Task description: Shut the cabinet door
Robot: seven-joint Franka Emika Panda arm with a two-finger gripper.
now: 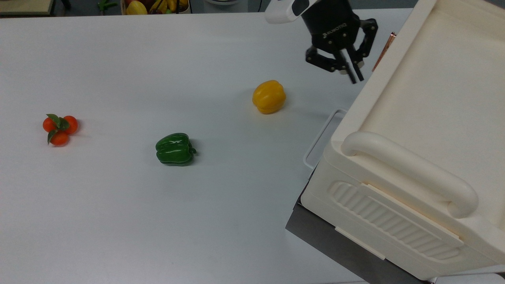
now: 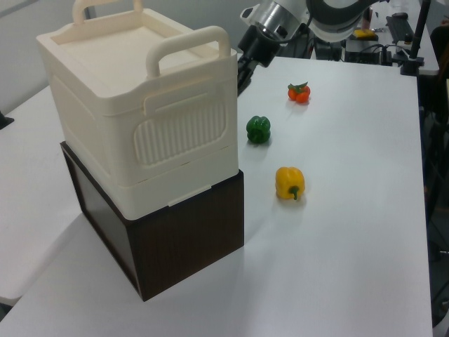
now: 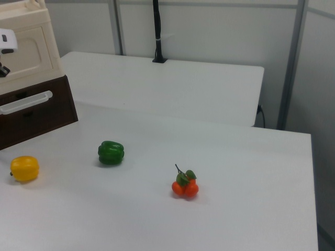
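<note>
Cream plastic is forming the cabinet [image 1: 426,130] at the top view's right, where we are seeing the gripper [image 1: 350,70] hanging with its fingers close together on nothing, just beside the copper handle strip [image 1: 384,46] of the cabinet door [image 3: 29,46]. A yellow pepper [image 1: 269,96], a green pepper [image 1: 174,148] and a tomato cluster [image 1: 59,126] are lying on the white table [image 1: 158,221]. In the left view, we are seeing the cabinet sitting on a dark base [image 2: 175,242]. In the right view, the door is lying flush in the cabinet front, above a drawer handle [image 3: 25,102].
</note>
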